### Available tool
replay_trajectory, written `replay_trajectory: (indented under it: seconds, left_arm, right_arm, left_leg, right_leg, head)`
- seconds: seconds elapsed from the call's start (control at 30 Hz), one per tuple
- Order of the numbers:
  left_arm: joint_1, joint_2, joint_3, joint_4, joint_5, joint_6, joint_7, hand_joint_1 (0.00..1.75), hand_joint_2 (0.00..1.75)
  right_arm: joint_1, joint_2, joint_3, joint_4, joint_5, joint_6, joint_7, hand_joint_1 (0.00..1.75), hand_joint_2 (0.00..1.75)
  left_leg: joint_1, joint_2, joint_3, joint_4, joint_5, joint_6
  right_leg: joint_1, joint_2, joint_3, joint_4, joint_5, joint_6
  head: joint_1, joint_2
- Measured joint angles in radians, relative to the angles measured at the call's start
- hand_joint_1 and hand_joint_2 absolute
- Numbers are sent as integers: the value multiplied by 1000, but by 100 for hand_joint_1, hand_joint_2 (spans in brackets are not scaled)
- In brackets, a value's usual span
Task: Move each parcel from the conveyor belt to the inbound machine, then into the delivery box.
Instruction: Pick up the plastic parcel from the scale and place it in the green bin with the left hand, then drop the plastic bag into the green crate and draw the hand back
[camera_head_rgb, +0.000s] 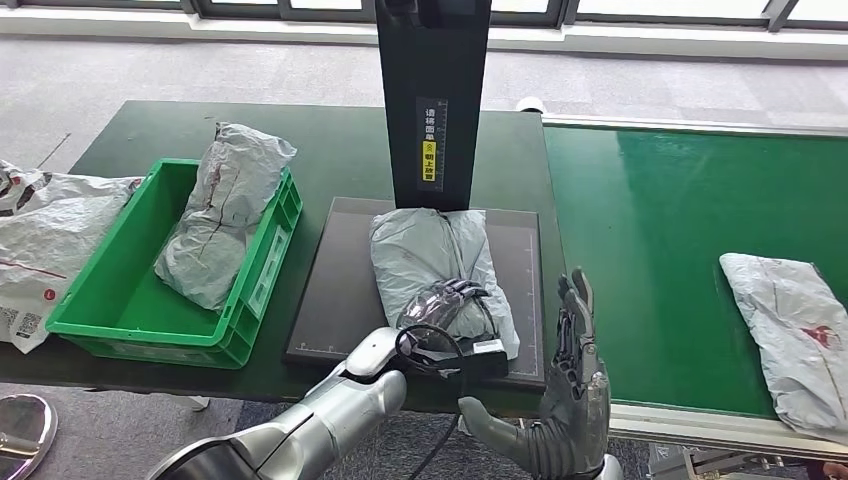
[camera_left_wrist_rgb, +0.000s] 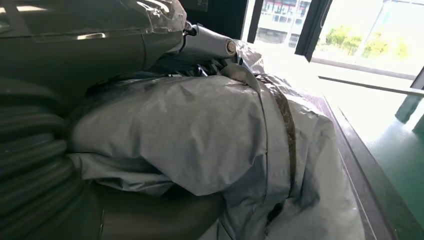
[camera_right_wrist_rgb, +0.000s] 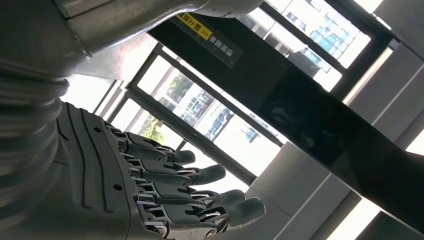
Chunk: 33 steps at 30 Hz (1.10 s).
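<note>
Parcel (camera_head_rgb: 440, 265) in grey wrap is seen lying on the dark scan plate (camera_head_rgb: 330, 290) of the inbound machine (camera_head_rgb: 432, 100), directly below its black post, with its long axis running away from the robot. The left hand (camera_head_rgb: 445, 300) is laid on the near end of that parcel, fingers curled over the wrap; a firm grip is suggested, though the fingertips are hidden in the folds and a mere resting touch cannot be ruled out. In the left wrist view the parcel (camera_left_wrist_rgb: 210, 140) is pressed close against the hand, with a dark tape line crossing it. The right hand (camera_head_rgb: 572, 395) is held upright just beside the plate's near right corner, fingers straight and apart, nothing in it; in the right wrist view its fingers (camera_right_wrist_rgb: 195, 175) are spread against bright windows. The green box (camera_head_rgb: 100, 310) stands to the left of the plate, well apart from the parcel, so the coming move is judged to be a carry leftward, and the left hand is the nearer one for it. One parcel (camera_head_rgb: 225, 215) is already propped in the box, leaning over its far rim. Another parcel (camera_head_rgb: 790, 330) waits on the green belt (camera_head_rgb: 660, 230) at right, cut off by the frame edge. Crumpled bags (camera_head_rgb: 45, 235) at far left are partly cut off too.
</note>
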Motion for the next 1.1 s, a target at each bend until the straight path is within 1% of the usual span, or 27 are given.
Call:
replay_trajectory:
  seconds: [0.1, 0.2, 0.3, 0.47, 0.53, 0.7, 0.8, 0.87, 0.97, 1.1]
  left_arm:
    - [21, 21, 37, -31, 86, 64, -78, 175, 175]
    - [70, 56, 119, -114, 179, 81, -166, 175, 175]
    - [107, 82, 181, -186, 192, 71, -189, 175, 175]
    - [159, 101, 241, -280, 212, 91, -208, 175, 175]
    - [207, 110, 278, -367, 241, 95, -228, 175, 175]
    - [359, 134, 381, -680, 308, 92, -289, 175, 175]
    - [419, 148, 431, -848, 330, 103, -311, 175, 175]
    - [441, 168, 463, -941, 364, 111, -322, 175, 175]
    - [449, 216, 516, -1042, 480, 102, -348, 175, 175]
    - [447, 292, 597, -1117, 664, 38, -367, 175, 175]
  right_arm:
    - [24, -7, 0, -22, -7, -21, 8, 0, 175]
    - [53, -15, 0, -43, -37, -25, 6, 0, 175]
    - [71, -21, 0, -59, -49, -22, -1, 0, 175]
    - [83, -23, 0, -73, -57, -16, -5, 0, 175]
    - [87, -23, 0, -77, -69, -1, -12, 0, 175]
    - [92, -23, -3, -80, -103, 29, -38, 0, 175]
    - [92, -22, -4, -80, -123, 32, -41, 0, 175]
    - [91, -22, -4, -80, -151, 30, -41, 0, 175]
    - [82, -25, -4, -80, -214, 11, -41, 0, 175]
    - [62, -42, -4, -79, -302, -22, -41, 0, 175]
  left_leg:
    - [0, 1, 0, 0, 0, 0]
    - [0, 2, 0, 0, 0, -1]
    - [0, 2, 0, 0, 0, -1]
    - [0, 2, -1, -1, 0, -1]
    - [0, 4, -1, -1, -1, -1]
    - [0, 7, -1, -1, -2, -2]
    - [1, 5, -2, -1, -2, -2]
    - [1, 5, -2, -1, -2, -2]
    - [1, 5, -2, -1, -2, -2]
    - [2, 6, -2, -1, -1, -4]
  right_leg:
    - [0, 1, 0, 0, 0, 0]
    - [1, 3, -1, 0, 0, 0]
    - [2, 3, -2, 0, -1, -1]
    - [2, 3, -2, 0, -1, -1]
    - [2, 4, -2, 0, -1, -1]
    - [2, 7, -4, 0, -1, -2]
    - [3, 6, -4, 0, -2, -3]
    - [3, 6, -4, 0, -2, -3]
    - [4, 6, -4, 0, -2, -4]
    - [5, 6, -4, 1, -2, -4]
  head:
    - [0, 0]
    - [0, 0]
    - [0, 0]
    - [0, 0]
    - [0, 0]
    - [0, 0]
    - [0, 0]
    - [0, 0]
    - [0, 0]
    - [0, 0]
